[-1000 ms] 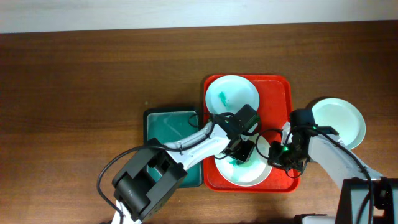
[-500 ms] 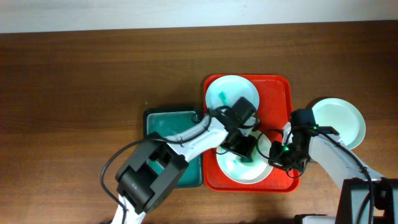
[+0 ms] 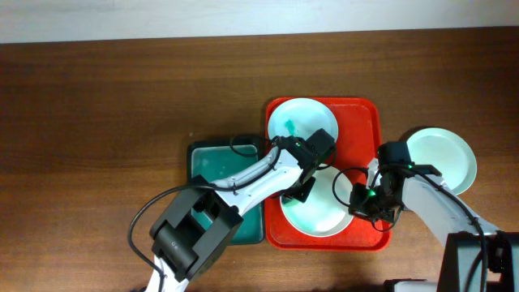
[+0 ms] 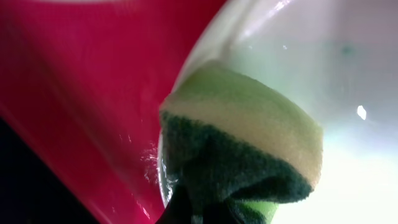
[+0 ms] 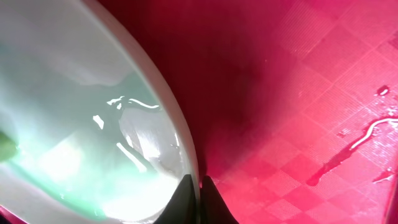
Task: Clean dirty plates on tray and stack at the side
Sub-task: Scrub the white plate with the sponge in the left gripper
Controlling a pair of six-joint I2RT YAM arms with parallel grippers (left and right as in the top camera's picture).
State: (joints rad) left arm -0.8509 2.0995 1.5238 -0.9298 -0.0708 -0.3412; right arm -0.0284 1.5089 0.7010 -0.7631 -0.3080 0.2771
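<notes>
The red tray (image 3: 365,122) holds two plates. The near plate (image 3: 320,215) is pale mint and wet. My left gripper (image 3: 298,191) is shut on a yellow and green sponge (image 4: 249,149) pressed on that plate's left rim (image 4: 186,68). My right gripper (image 3: 357,201) is shut on the same plate's right rim (image 5: 180,146), one finger each side. The far plate (image 3: 302,122) on the tray has teal smears. A third plate (image 3: 442,158) sits on the table right of the tray.
A dark green tray (image 3: 212,166) stands left of the red tray, partly under my left arm. The red tray floor (image 5: 311,124) is wet with droplets.
My left gripper has dragged the sponge from the near plate's middle to its left rim, and the teal smear there is spread thinner. The right gripper has not moved.
</notes>
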